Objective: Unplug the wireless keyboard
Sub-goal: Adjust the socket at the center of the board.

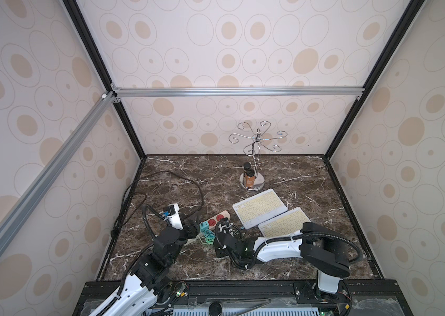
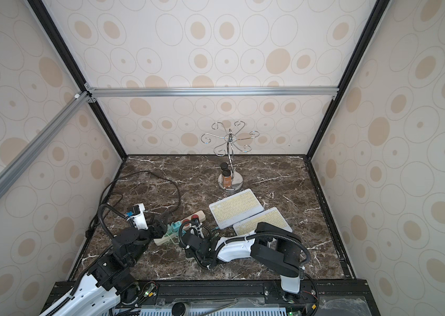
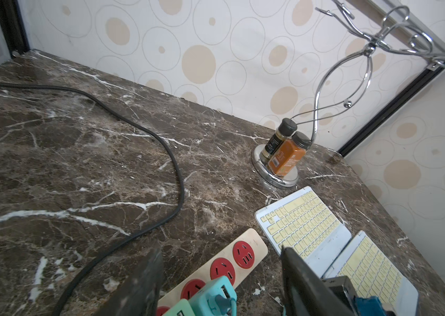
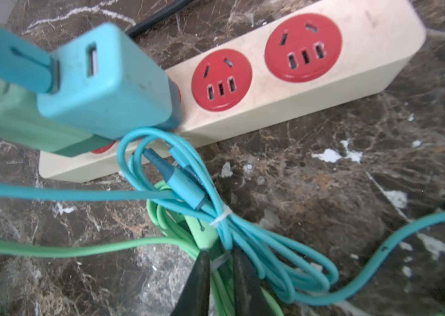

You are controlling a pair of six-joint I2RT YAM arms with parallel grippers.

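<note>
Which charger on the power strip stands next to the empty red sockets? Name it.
The blue charger, with a blue cable in one port. The green charger stands on its far side, away from the empty sockets.

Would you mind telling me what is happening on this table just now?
Work is under way at the power strip, beside two keyboards. The left claw hangs open over the teal charger, which sits plugged into the strip. The right claw is low over the coiled cables, fingers close together astride the green coil; whether it grips is unclear. Nothing looks unplugged yet.
</note>
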